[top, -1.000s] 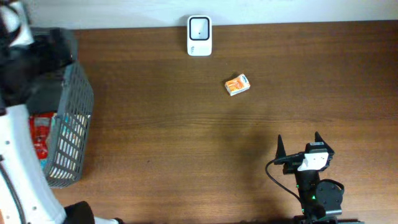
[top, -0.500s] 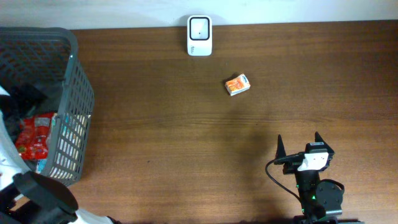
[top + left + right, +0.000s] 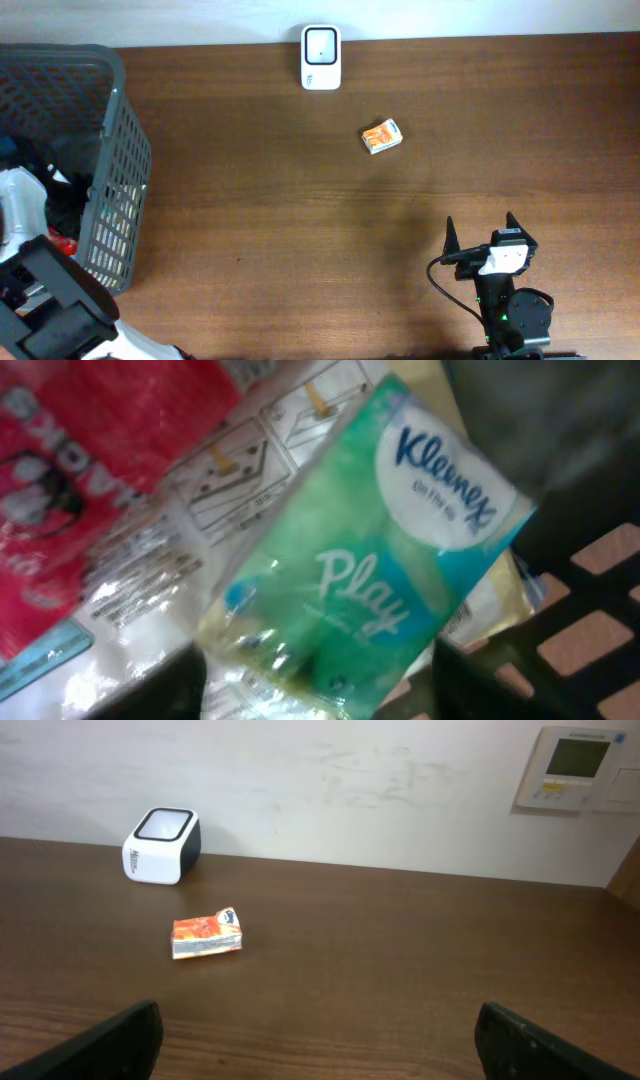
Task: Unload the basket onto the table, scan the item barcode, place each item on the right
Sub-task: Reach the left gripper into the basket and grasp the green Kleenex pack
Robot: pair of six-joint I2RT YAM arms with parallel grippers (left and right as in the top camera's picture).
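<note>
A green Kleenex Play tissue pack [image 3: 380, 560] lies in the grey basket [image 3: 120, 160], on top of other packets. My left gripper [image 3: 318, 695] is down inside the basket. Its dark fingers [image 3: 165, 690] stand close on either side of the pack's lower end, still apart, and I cannot see whether they touch it. The white barcode scanner [image 3: 321, 58] stands at the table's far edge. A small orange pack [image 3: 381, 136] lies in front of it. My right gripper [image 3: 481, 230] rests open and empty at the near right, facing the scanner [image 3: 161, 845] and the orange pack [image 3: 206, 935].
A red packet [image 3: 90, 450] and clear-wrapped items lie beside the tissue pack. The basket's dark mesh wall [image 3: 590, 610] is just right of the fingers. My left arm [image 3: 30, 230] reaches over the basket's near rim. A wall panel [image 3: 574, 765] hangs behind the table.
My left arm has dropped from above the basket's rim down into the basket, and its fingers have narrowed around the green pack. The right arm has not moved.
</note>
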